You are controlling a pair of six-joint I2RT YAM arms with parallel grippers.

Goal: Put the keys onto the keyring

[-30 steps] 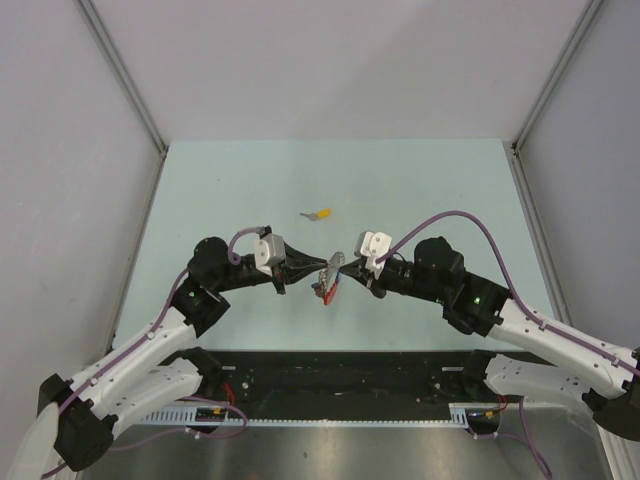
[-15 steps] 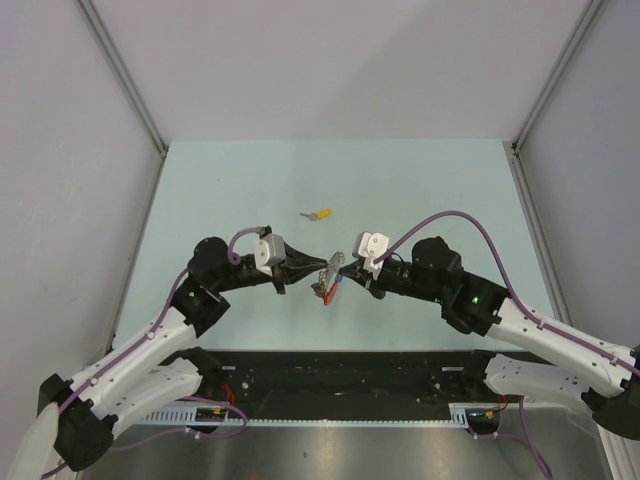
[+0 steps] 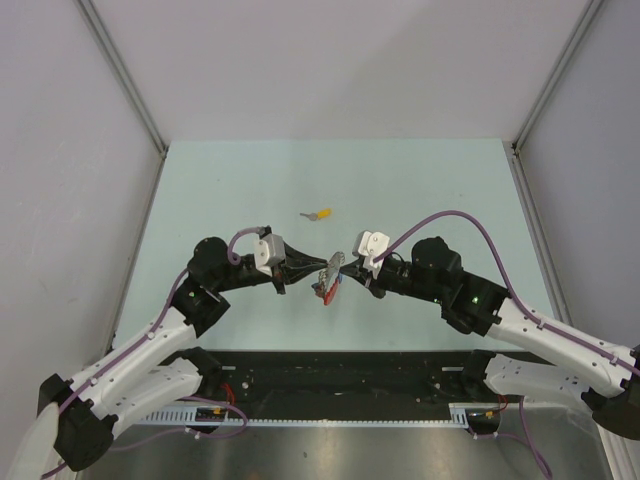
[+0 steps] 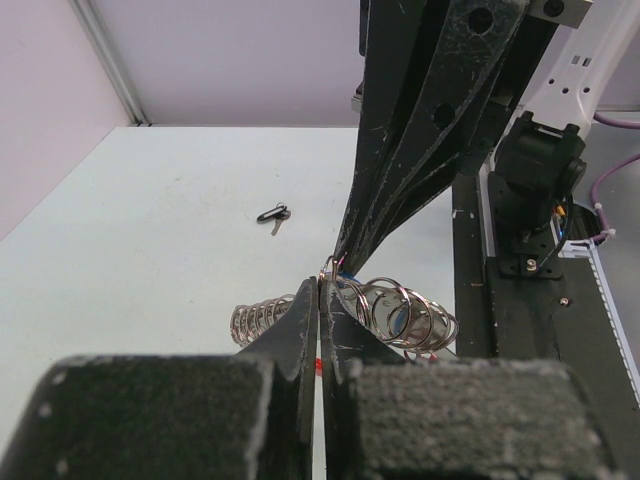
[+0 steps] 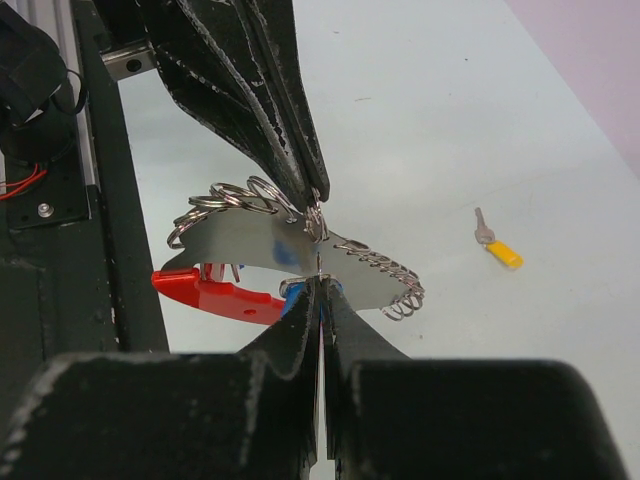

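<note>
The left gripper (image 3: 312, 270) and right gripper (image 3: 344, 275) are meeting tip to tip above the table (image 3: 420, 190). The left jaws are pinching narrowly on the keyring (image 4: 398, 312), with its red strap (image 5: 213, 289) showing beside it. The right jaws are clamping narrowly at the blue-capped key (image 5: 291, 290). The yellow-capped key (image 3: 320, 213) is lying well apart, farther back on the table.

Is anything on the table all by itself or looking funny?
Yes. One yellow-capped key lies alone on the table, away from the bunch of rings and keys that the left gripper and right gripper both pinch in the middle. Nothing looks spilled or broken.
</note>
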